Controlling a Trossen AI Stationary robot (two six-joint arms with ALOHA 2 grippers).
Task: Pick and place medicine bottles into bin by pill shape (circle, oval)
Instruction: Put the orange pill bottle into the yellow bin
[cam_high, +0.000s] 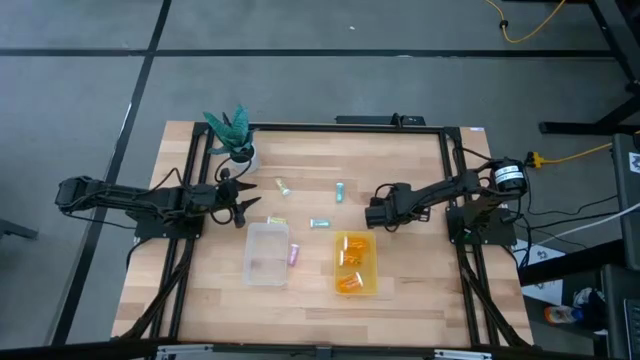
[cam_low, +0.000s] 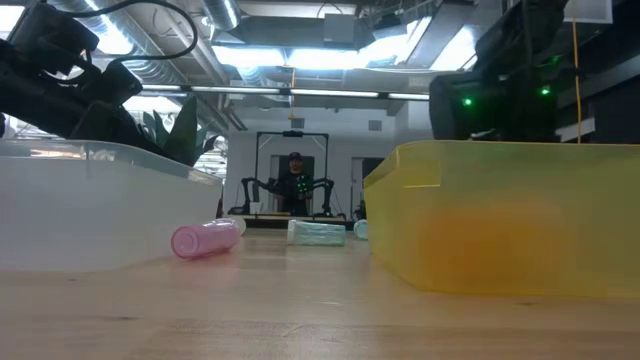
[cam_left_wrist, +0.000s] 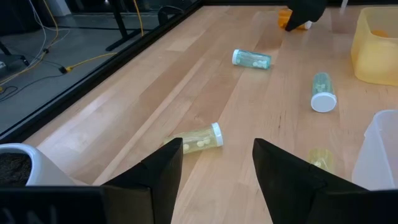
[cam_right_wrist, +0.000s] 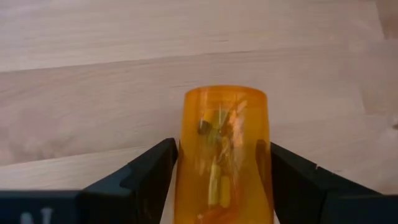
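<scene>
An orange translucent medicine bottle lies on its side on the wooden table, between the two fingers of my open right gripper, which points steeply down at it near the table's right side. My left gripper waits open at the left, beside the plant. Loose bottles lie on the table between the arms: a yellowish one, a teal one, a green one with a white cap and a pink one. My right gripper has one finger on each long side of the orange bottle, coming from above and lying along the bottle. The bottle rests on the table. Whether the fingers touch it, I cannot tell.
A clear bin and a yellow bin holding orange bottles stand side by side near the table's front, the pink bottle between them. A potted green plant stands at the far left. Dark rails run along the table's left and right edges.
</scene>
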